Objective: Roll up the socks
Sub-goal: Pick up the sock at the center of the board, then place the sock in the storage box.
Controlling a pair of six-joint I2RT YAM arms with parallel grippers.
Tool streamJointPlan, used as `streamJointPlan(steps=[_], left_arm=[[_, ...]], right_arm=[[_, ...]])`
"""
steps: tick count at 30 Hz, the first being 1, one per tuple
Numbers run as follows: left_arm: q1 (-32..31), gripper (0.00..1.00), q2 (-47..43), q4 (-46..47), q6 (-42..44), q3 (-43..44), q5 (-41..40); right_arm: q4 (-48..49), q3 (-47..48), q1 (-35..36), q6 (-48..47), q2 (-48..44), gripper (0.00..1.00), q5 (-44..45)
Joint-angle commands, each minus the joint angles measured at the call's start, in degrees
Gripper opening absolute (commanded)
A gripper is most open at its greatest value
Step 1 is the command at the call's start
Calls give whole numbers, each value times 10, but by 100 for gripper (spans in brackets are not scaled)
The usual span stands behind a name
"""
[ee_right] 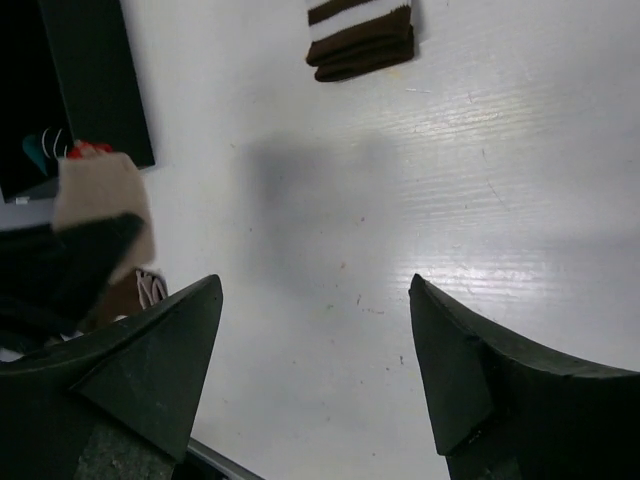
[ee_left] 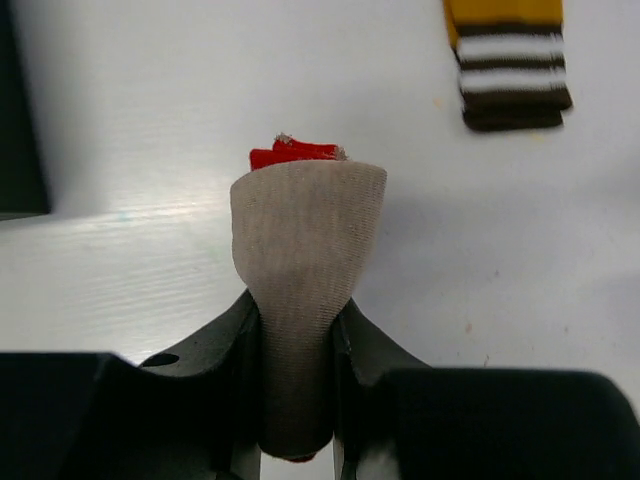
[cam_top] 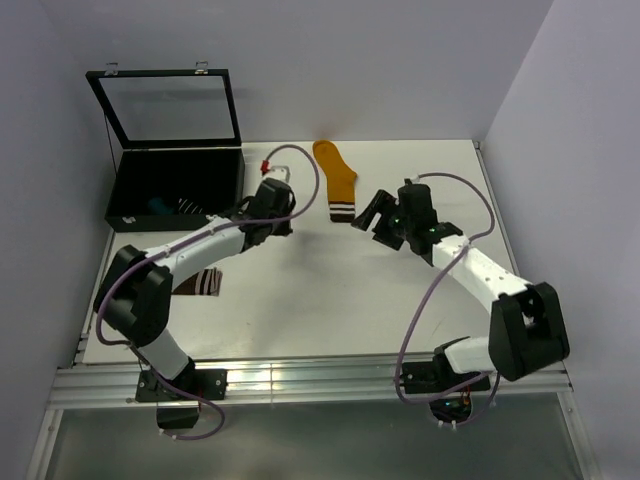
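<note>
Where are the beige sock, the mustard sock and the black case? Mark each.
beige sock (ee_left: 305, 230), left wrist view, its bulging middle
mustard sock (cam_top: 340, 180), top external view, yellow part
black case (cam_top: 200, 170), top external view, bare inner floor

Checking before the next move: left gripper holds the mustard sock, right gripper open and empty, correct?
No: the left gripper holds the beige sock, per the left wrist view. The mustard sock lies on the table. Right gripper open, empty.
</note>
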Motion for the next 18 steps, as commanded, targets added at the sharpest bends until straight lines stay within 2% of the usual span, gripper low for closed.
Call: streamJointPlan(steps=[1,7,14,18], left_arm=[[32,0,-50,-33,-29,49,-54],[122,0,-50,-77,-40,109,-70],[204,0,-10,-81,-74,151,-73],[243,0,50,-81,-89,196,-54]], right_arm=[[-19,-10,-3,-68,-67,83,29],[-33,-34,-7,-112,-136,83,28],[-38,-53,-6,-124,-129,83,11],[-43,-53,-6,-125,-117,83,4]])
